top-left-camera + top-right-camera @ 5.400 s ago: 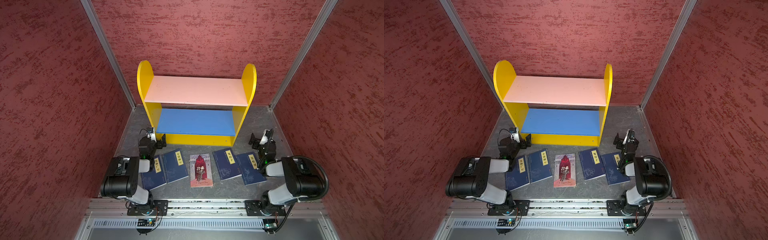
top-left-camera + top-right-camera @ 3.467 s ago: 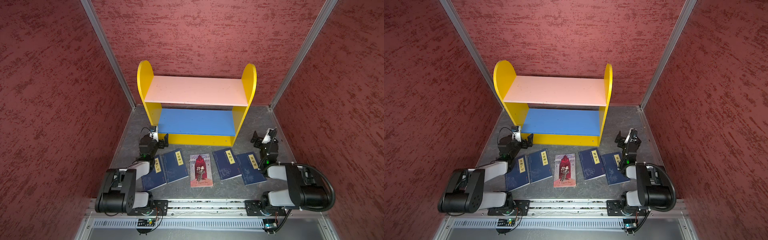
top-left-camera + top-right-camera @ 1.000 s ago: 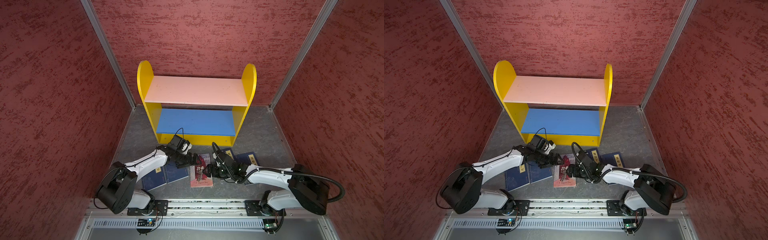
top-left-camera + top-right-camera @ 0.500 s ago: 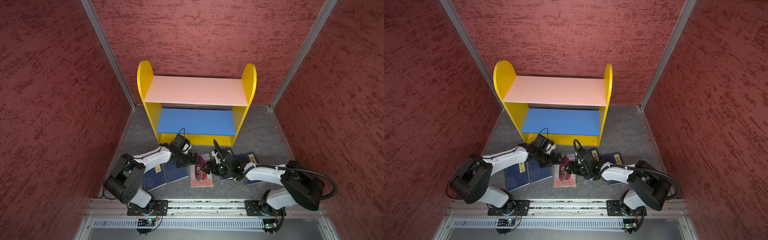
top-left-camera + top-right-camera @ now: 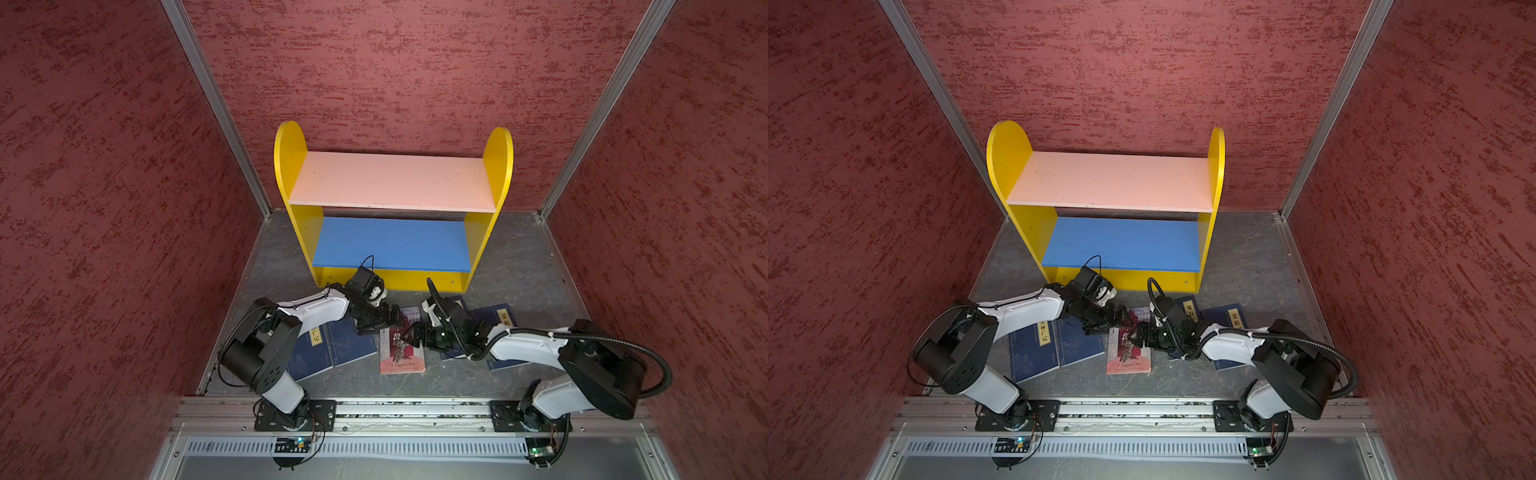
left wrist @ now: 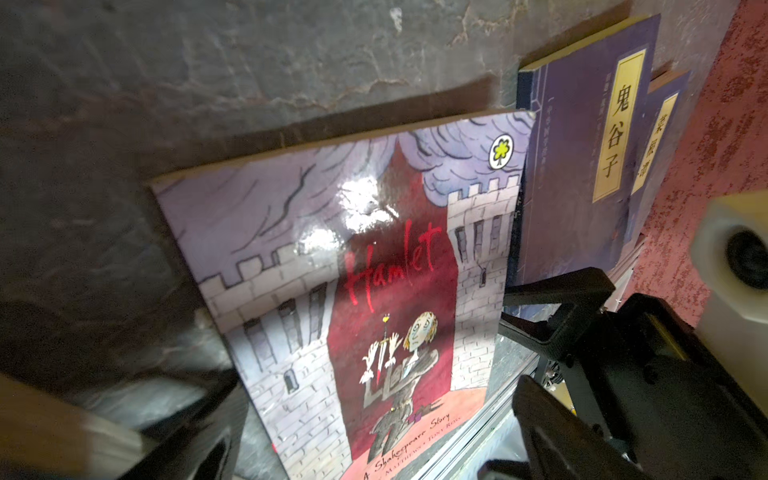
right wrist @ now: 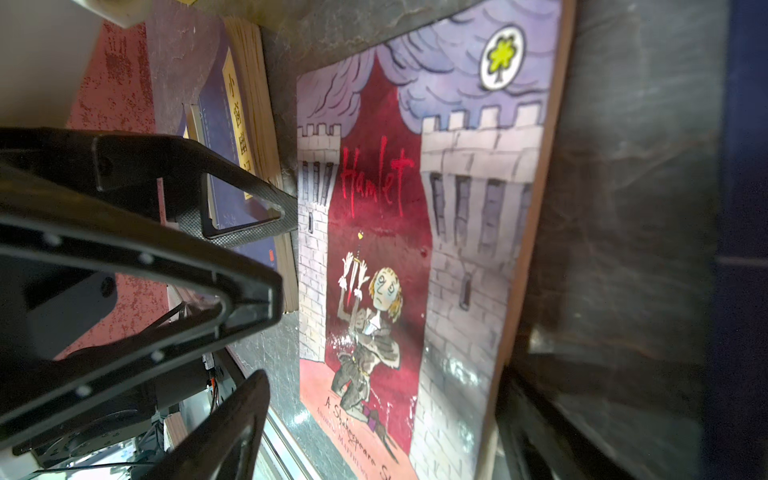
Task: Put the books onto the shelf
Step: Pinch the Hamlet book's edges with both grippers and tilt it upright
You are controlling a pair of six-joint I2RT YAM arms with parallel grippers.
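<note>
Red book [image 5: 402, 353] is lying flat, cover up, on the gray floor [image 5: 519, 266] just in front of the shelf [image 5: 392, 183]. The left blue books [image 5: 340, 347], a pair, are lying beside it on one side. The right blue books [image 5: 505, 318] are lying on the other side, partly under the right arm.

Left claw [image 5: 395, 323] is hovering over the red book's upper left corner, jaws standing wide, gripping nothing. Right claw [image 5: 409, 336] is facing it over the book's upper half, jaws also spread wide, nothing clamped. The claw tips are sitting near each other; I cannot tell whether they are touching.
</note>
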